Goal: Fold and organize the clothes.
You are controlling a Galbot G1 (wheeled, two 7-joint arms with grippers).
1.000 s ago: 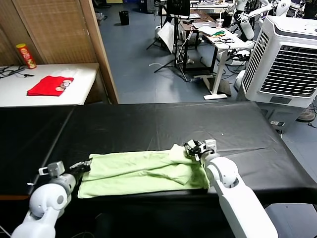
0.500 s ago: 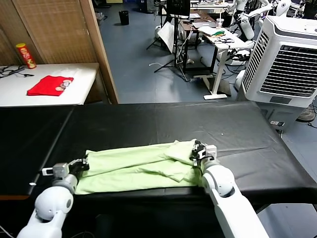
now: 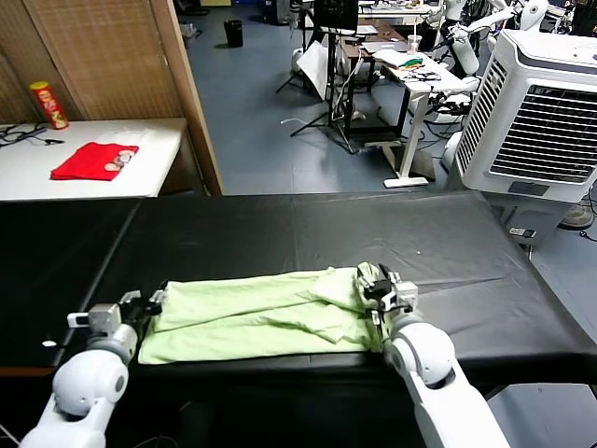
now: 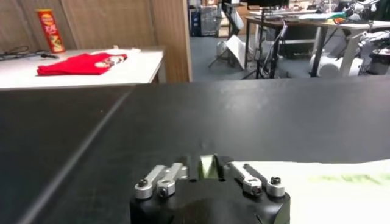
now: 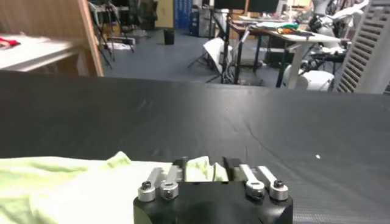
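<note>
- I see the T-shirt (image 3: 256,313) lying flat as a long folded band on the black table (image 3: 280,233), close to and parallel with the near edge, and roughly centred between the left and right ends.
- The cloth is pale green; a bunched fold sits near its right end, and the far layer overlaps the near layer along the band.
- The left gripper (image 3: 142,303) sits at the left end of the T-shirt, low over the table near the near edge. In the left wrist view, I see its fingers (image 4: 183,169) parted, with a sliver of green cloth (image 4: 207,164) in the gap; I cannot tell whether they touch it.
- The right gripper (image 3: 381,287) sits at the right end of the T-shirt, over the bunched fold. In the right wrist view, its fingers (image 5: 180,165) stand wide apart, with the cloth (image 5: 79,182) lying just under and beside them, not clamped.
- To the left, past the far-left corner of the table, a white side table (image 3: 28,177) carries a red cloth (image 3: 93,161) and a red can (image 3: 48,105).
- Beyond the far-right corner stands a white cooler (image 3: 536,112).
</note>
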